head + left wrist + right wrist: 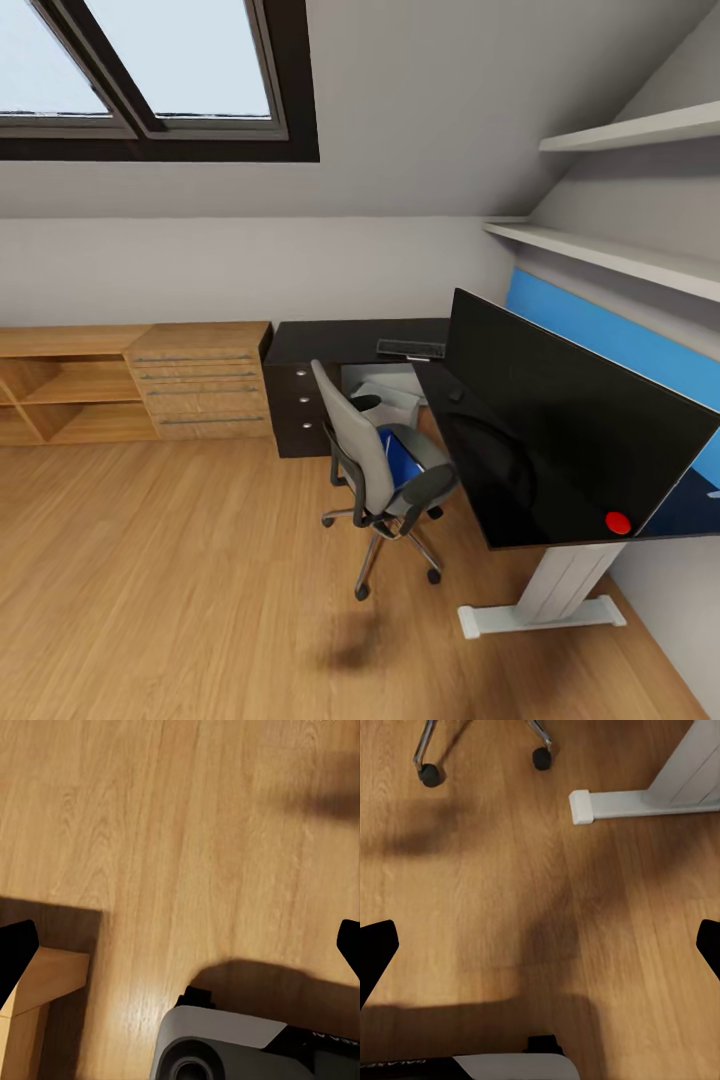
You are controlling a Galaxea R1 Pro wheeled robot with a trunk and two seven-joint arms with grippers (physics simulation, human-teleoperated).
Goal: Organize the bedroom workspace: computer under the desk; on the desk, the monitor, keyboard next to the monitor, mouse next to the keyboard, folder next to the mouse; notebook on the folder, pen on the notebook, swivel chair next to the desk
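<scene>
Two end effectors, left (pixel 180 945) and right (pixel 540 945), both spread wide over bare floor (pixel 510 870), gripping nothing. Ahead of the right one: chair (pixel 375 455) casters and white desk (pixel 340 340) foot. Folder (pixel 402 452) lies on the chair seat. Monitor (pixel 560 440), keyboard (pixel 411 349) and mouse (pixel 456 396) sit on the desk; computer (pixel 385 393) under it.

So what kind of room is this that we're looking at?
Most likely an attic bedroom used as a home office: a sloped ceiling with a skylight, a black desk carrying a monitor, and a grey swivel chair on a wood floor.
</scene>
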